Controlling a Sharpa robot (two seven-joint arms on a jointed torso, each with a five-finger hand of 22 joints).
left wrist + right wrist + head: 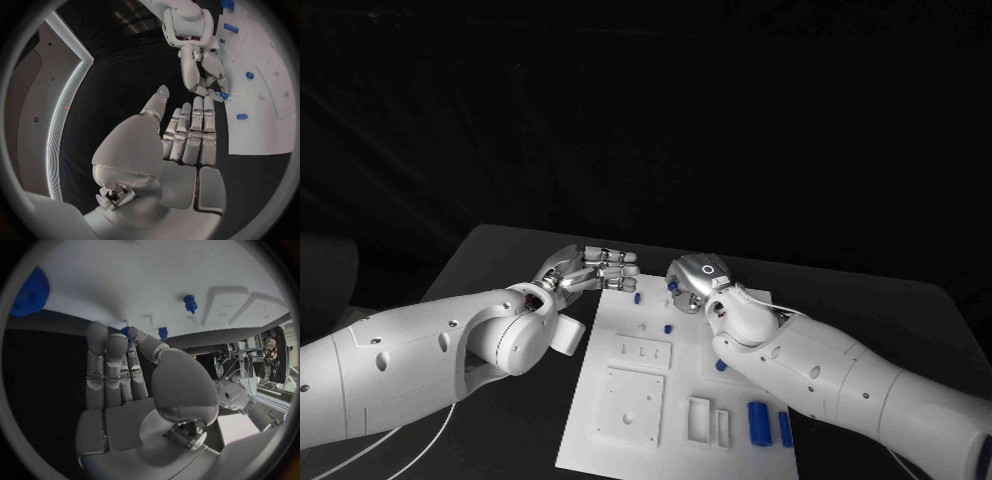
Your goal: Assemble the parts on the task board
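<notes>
The white task board (pixel 629 400) lies in the middle of the table. My right hand (pixel 701 282) is at the board's far edge, and its thumb and a fingertip (pixel 119 340) pinch a small blue part (pixel 127 331), also seen under its fingertips as a small blue part (pixel 224 95). My left hand (pixel 589 270) hovers over the black table beside the board's far left corner, its fingers (pixel 190 132) stretched out straight and holding nothing. A blue peg (pixel 639 297) and another blue peg (pixel 668 328) stand in the board close to both hands.
Two long blue parts (pixel 759 422) lie at the board's near right. A blue piece (pixel 721 365) sits by my right forearm. A large blue toothed part (pixel 30 292) is on the board. White rectangular blocks (pixel 635 405) occupy the board's near half.
</notes>
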